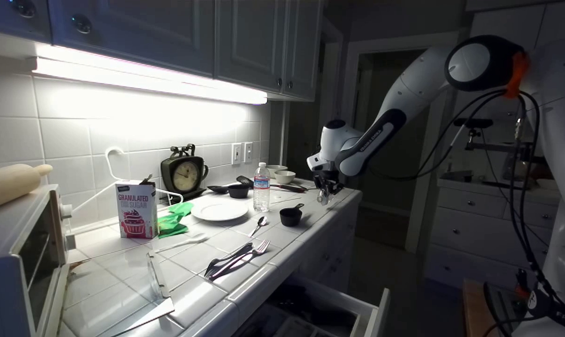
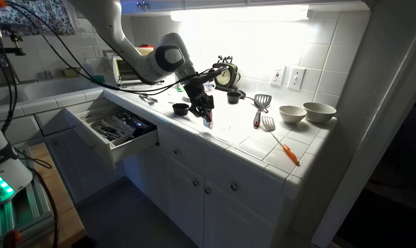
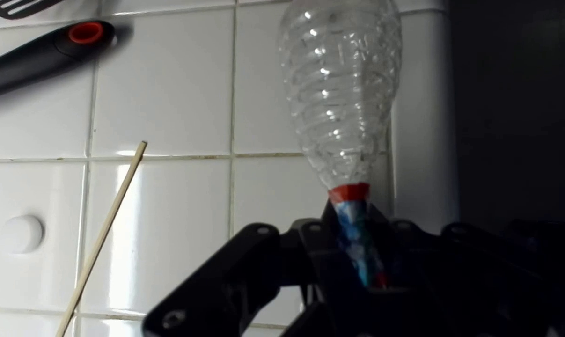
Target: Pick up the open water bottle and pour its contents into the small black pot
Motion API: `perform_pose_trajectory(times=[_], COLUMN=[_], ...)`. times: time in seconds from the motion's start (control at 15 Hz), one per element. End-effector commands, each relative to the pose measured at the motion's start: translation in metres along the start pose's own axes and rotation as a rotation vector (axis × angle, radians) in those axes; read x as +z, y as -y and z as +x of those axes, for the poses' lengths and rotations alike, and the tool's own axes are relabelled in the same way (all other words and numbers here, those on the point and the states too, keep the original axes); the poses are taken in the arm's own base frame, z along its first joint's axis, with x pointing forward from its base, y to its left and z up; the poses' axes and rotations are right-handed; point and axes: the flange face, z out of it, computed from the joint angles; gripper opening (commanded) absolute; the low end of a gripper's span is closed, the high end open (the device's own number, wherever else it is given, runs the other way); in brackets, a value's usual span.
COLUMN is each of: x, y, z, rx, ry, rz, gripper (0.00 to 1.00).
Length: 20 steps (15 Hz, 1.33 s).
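My gripper (image 1: 330, 181) is shut on the open water bottle (image 3: 343, 93), a clear ribbed plastic bottle with a red and blue label. The label is squeezed narrow between the fingers in the wrist view. The bottle (image 1: 325, 197) is tilted over the counter's front part; its mouth is hidden, and I cannot tell how much water it holds. It also shows partly in an exterior view (image 2: 208, 123). The small black pot (image 1: 290, 216) with a short handle stands beside the gripper, apart from it; it shows in an exterior view (image 2: 180, 109). A similar black cup (image 1: 238, 191) stands farther back.
A capped water bottle (image 1: 261, 199) stands upright behind the pot. A white plate (image 1: 219, 211), clock (image 1: 185, 175), spatula (image 2: 268, 124) and bowls (image 2: 293, 114) are on the counter. A white cap (image 3: 24, 234) and thin stick (image 3: 108, 222) lie below. A drawer (image 2: 135, 148) stands open.
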Motion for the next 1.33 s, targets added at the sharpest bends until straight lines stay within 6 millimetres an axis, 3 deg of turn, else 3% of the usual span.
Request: perform_pose_trajectory(times=[0.0,0.2,0.27,0.33,0.53,1.07,1.27], x=[0.002,0.003,0.005,0.006,0.008,0.005,-0.006], y=[-0.010,-0.014,-0.014,-0.014,-0.016,-0.020,-0.022], z=[0.003,0.005,0.006,0.007,0.008,0.007,0.004], rx=[0.013,0.030,0.036,0.041,0.050,0.066,0.098], ry=[0.021,0.022,0.023,0.025,0.031,0.040,0.032], rz=[-0.048,-0.074,-0.074,-0.076,-0.075,-0.079,-0.072], gripper=[0.02,0.02,0.12,0.36,0.45,0.99,1.00])
